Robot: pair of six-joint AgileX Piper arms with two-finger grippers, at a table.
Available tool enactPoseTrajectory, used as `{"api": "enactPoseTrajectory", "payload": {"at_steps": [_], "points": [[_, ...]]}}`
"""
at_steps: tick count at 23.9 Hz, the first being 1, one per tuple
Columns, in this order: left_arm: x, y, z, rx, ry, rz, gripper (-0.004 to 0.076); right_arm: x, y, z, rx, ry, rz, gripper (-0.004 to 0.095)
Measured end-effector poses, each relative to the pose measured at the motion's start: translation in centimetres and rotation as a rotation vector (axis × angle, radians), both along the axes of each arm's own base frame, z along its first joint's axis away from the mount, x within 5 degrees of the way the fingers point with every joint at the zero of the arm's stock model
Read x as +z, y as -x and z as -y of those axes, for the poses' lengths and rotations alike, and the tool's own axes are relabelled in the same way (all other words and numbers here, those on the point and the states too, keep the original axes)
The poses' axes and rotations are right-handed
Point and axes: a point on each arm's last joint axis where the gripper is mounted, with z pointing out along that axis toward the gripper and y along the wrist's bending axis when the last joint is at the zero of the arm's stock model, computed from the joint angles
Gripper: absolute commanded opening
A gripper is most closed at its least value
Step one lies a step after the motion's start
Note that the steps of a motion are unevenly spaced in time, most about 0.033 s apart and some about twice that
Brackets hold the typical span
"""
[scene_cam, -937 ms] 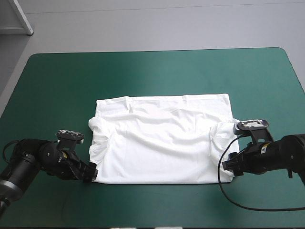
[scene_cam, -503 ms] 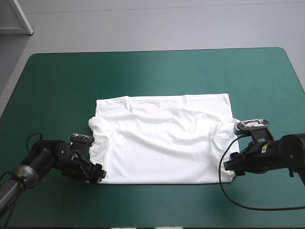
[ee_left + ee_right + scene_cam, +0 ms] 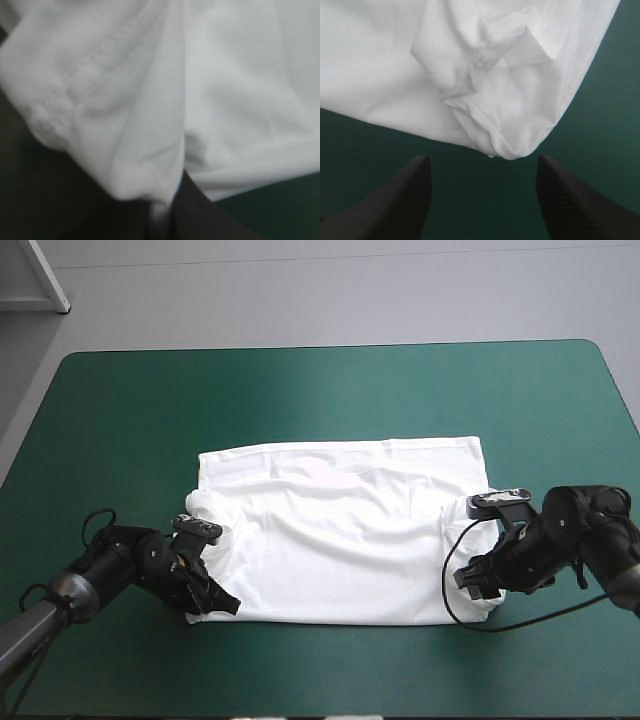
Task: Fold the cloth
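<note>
Grasping step: shirt (image 3: 345, 540) lies flat mid-desk. Your left gripper (image 3: 213, 602) is clamped on its 7 o'clock corner; right gripper (image 3: 483, 162), fingers apart, faces the 5 o'clock corner. Next, likely: close there, fold toward 12.

overhead, two close wrists; shared t-shirt (image 3: 340, 540)

Teal-green table cover (image 3: 320, 390) — apparently smooth, flat
</note>
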Motion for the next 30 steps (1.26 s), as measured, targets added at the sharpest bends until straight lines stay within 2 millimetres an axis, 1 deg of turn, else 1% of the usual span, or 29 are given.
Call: {"api": "enactPoseTrajectory", "payload": {"at_steps": [5,9,12,14,15,16,18,19,20,25,30], "points": [[0.0,0.0,0.0,0.001,0.002,0.002,0.0020,-2.3,-1.8,-0.3,0.002,0.026,-0.080,0.0566],[0.0,0.0,0.0,0.002,0.003,0.004,0.0020,-4.0,-2.8,-0.5,0.003,0.042,-0.143,0.0566],[0.0,-0.1,0.0,0.002,0.003,0.007,0.0020,-5.7,-3.7,-0.6,0.004,0.059,-0.201,0.0557],[0.0,-0.1,0.0,0.002,0.003,0.007,0.0020,-6.7,-3.8,-0.6,0.002,0.066,-0.231,0.0434],[0.0,-0.1,0.0,0.002,0.003,0.007,0.0020,-7.0,-3.7,-0.6,0.003,0.070,-0.242,0.0349],[0.0,-0.1,0.0,0.003,0.003,0.009,0.0020,-7.3,-3.3,-0.4,0.005,0.080,-0.243,0.0285],[0.0,-0.1,0.0,0.003,0.003,0.012,0.0020,-7.7,-2.9,-0.2,0.017,0.092,-0.215,0.0144],[0.0,-0.1,0.0,0.003,0.004,0.013,0.0020,-7.9,-2.7,0.0,0.031,0.101,-0.191,0.0049],[0.0,-0.1,0.0,0.003,0.004,0.013,0.0020,-8.0,-2.5,0.2,0.043,0.109,-0.169,-0.0018],[0.2,-0.2,0.1,-0.001,0.002,0.007,0.0020,-7.7,-1.9,0.5,0.066,0.106,-0.115,-0.0016],[0.9,-0.5,0.2,-0.016,-0.006,-0.020,0.0020,-7.1,-0.6,0.2,0.035,0.042,-0.103,-0.0016]]}}
